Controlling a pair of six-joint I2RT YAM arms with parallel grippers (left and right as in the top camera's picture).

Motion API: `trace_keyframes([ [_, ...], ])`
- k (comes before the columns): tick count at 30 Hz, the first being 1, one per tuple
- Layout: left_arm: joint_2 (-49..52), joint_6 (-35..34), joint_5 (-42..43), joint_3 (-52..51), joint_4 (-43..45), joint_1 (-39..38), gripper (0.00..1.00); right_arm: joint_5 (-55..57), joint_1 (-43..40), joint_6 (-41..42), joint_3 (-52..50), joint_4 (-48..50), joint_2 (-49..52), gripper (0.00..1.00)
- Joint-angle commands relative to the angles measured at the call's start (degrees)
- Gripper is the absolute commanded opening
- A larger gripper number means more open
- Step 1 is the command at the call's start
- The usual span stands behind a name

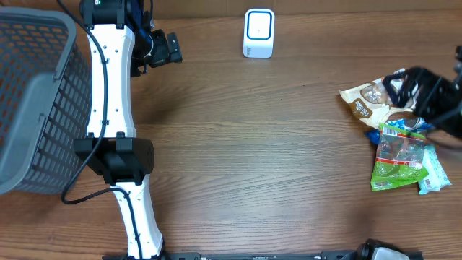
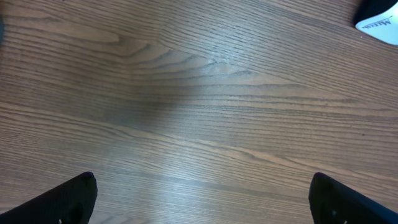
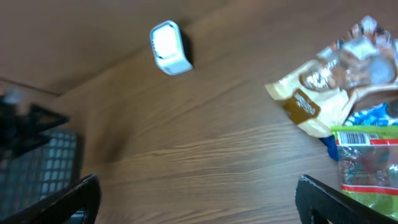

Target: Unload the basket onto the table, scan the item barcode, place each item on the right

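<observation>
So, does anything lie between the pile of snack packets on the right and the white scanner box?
Nothing visible does. Only bare wooden table lies between the cream-and-brown snack bag, nearest of the pile, and the white blue-lit scanner.

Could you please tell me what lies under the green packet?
A blue packet pokes out from under the green packet's upper left corner, and a pale packet shows at its right edge. Whatever else lies beneath is covered.
</observation>
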Motion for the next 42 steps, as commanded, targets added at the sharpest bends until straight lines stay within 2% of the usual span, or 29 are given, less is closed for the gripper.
trace_keyframes([
  [1, 0.1, 0.1, -0.5, -0.1, 0.0, 0.3, 1.00, -1.3, 0.1, -1.8, 2.7, -0.3, -6.6, 1.00],
  [5, 0.1, 0.1, -0.5, -0.1, 0.0, 0.3, 1.00, -1.1, 0.1, -1.9, 2.7, -0.9, -13.5, 1.00],
  [11, 0.1, 0.1, -0.5, -0.1, 0.0, 0.3, 1.00, 10.6, 0.1, -1.9, 2.7, -5.3, -20.5, 1.00],
  [15, 0.1, 0.1, -0.5, -0.1, 0.0, 0.3, 1.00, 15.3, 0.1, -2.1, 2.5, -5.9, -20.6, 1.00],
  [20, 0.1, 0.1, -0.5, -0.1, 0.0, 0.3, 1.00, 16.0, 0.1, -3.4, -0.2, -4.7, -20.6, 1.00],
  [24, 0.1, 0.1, -0.5, -0.1, 0.0, 0.3, 1.00, 16.0, 1.2, -3.4, -7.2, 5.2, -22.7, 1.00],
  [26, 0.1, 0.1, -0.5, -0.1, 0.0, 0.3, 1.00, 16.8, 3.7, -3.4, -14.0, 14.1, -25.3, 1.00],
  [32, 0.1, 0.1, -0.5, -0.1, 0.0, 0.6, 1.00, 22.9, 12.0, -3.4, -43.1, 47.2, -38.3, 1.00],
  [35, 0.1, 0.1, -0.5, -0.1, 0.0, 0.7, 1.00, 28.9, 15.8, -3.4, -57.2, 58.3, -45.5, 1.00],
  [40, 0.1, 0.1, -0.5, -0.1, 0.0, 0.6, 1.00, 30.2, 18.1, -3.3, -77.0, 68.5, -56.7, 1.00],
  [42, 0.1, 0.1, -0.5, -0.1, 0.0, 0.6, 1.00, 30.3, 18.6, -3.3, -81.9, 71.2, -59.8, 1.00],
])
